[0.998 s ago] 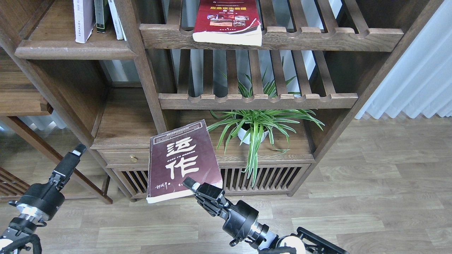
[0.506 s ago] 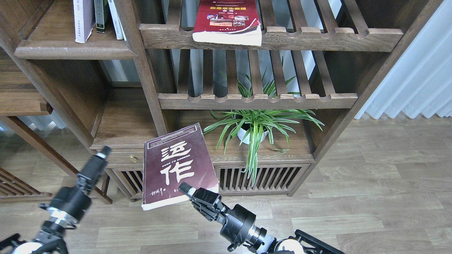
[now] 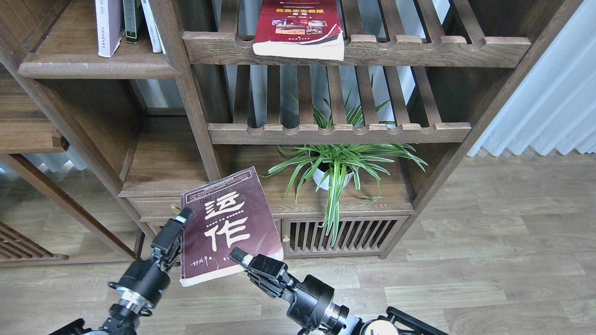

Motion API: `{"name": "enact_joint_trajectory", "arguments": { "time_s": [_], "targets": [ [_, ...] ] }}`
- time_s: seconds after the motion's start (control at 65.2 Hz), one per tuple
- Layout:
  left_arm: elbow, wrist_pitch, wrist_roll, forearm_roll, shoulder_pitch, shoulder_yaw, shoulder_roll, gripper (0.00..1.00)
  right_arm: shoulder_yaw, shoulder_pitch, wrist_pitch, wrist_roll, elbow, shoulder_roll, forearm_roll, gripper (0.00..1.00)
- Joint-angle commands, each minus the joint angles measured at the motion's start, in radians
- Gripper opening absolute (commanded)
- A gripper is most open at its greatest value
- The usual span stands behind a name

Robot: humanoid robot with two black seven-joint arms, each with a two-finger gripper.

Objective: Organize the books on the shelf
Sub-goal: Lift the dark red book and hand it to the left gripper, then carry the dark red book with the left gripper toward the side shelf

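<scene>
The maroon book (image 3: 226, 223) with big white Chinese characters hangs tilted in the air in front of the low cabinet. My right gripper (image 3: 240, 257) is shut on its lower edge. My left gripper (image 3: 179, 224) is against the book's left edge; its fingers cannot be told apart. The red book (image 3: 298, 23) with a yellow title lies flat on the top slatted shelf, overhanging the front rail. The pale lavender-white book (image 3: 108, 25) stands upright on the solid dark-brown shelf (image 3: 93, 70) at upper left, next to two other upright books.
A spider plant in a white pot (image 3: 333, 170) stands on the cabinet top, right of the held book. Slatted shelves (image 3: 340, 132) fill the middle bay. A small drawer with a brass knob (image 3: 174, 209) is behind my left gripper. A pale curtain (image 3: 549, 107) hangs at right.
My left arm has swung right and slightly down, from the far left to the maroon book's left edge. My right gripper and the book have shifted a little left and down.
</scene>
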Motion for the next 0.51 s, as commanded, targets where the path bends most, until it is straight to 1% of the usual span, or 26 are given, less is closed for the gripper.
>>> {"name": "enact_joint_trajectory", "arguments": {
  "time_s": [0.0, 0.169, 0.246, 0.322, 0.399, 0.414, 0.43, 0.491],
  "targets": [
    [0.004, 0.000, -0.001, -0.003, -0.003, 0.013, -0.016, 0.71, 0.001, -0.004, 0.000, 0.001, 0.000, 0.000, -0.001, 0.03],
    [0.010, 0.000, -0.002, -0.003, -0.006, 0.015, -0.022, 0.67, 0.001, -0.009, 0.000, 0.001, 0.005, 0.000, -0.001, 0.03],
    [0.010, 0.000, -0.002, -0.003, -0.008, 0.017, -0.022, 0.60, 0.001, -0.009, 0.000, 0.001, 0.005, 0.000, -0.003, 0.03],
    [0.010, 0.000, -0.004, -0.003, -0.008, 0.017, -0.022, 0.51, 0.001, -0.010, 0.000, 0.001, 0.005, 0.000, -0.003, 0.03],
    [0.013, 0.000, -0.004, -0.017, -0.008, 0.017, -0.022, 0.36, 0.001, -0.014, 0.000, 0.001, 0.005, 0.000, -0.003, 0.03],
    [0.018, 0.000, -0.004, -0.023, -0.008, 0.017, -0.022, 0.32, 0.001, -0.015, 0.000, 0.002, 0.005, 0.000, -0.003, 0.03],
    [0.019, 0.000, -0.004, -0.026, -0.008, 0.017, -0.022, 0.29, 0.001, -0.017, 0.000, 0.001, 0.005, 0.000, -0.003, 0.03],
    [0.025, 0.000, -0.004, -0.032, -0.009, 0.017, -0.018, 0.24, 0.002, -0.018, 0.000, 0.001, 0.005, 0.000, -0.003, 0.03]
  ]
}}
